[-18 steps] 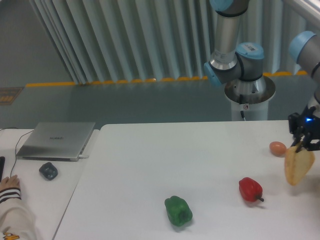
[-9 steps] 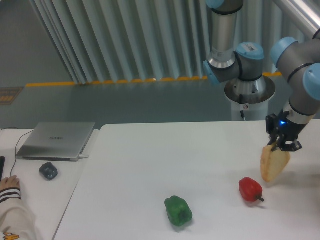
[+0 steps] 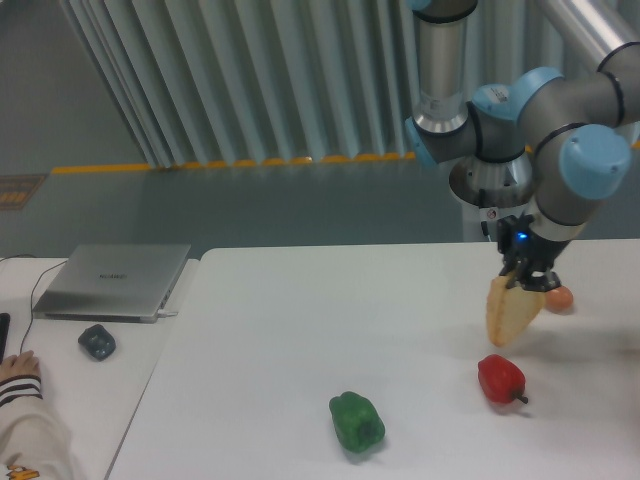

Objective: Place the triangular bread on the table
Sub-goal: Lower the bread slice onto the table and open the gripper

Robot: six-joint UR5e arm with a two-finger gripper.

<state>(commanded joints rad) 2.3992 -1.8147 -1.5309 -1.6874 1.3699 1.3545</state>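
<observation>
the table, the big white top, carries everything of the task, with the smaller desk and its grey laptop off to its left. the arm reaches in from the right, and its gripper points downward with the fingers closed on the top edge of the triangular bread, which hangs below it, narrow end down, seemingly clear of the table surface above the right part of the top. just below it lies the red pepper, the green pepper sits further left and nearer the front, and the small orange-brown egg shows just beside the bread, partly behind it. the step in hand looks like the carry toward a set-down spot, so the placing itself is not yet done. the next move calls for lowering the bread onto a bare patch of table, away from the red pepper and the egg, then parting the fingers only once the tip or a side rests on the top, since a wedge dropped on its point may topple. against the earlier frames, the gripper and bread have come in from the far right edge toward the left and further back, passing in front of the egg, while the peppers and the laptop lie where they did.
</observation>
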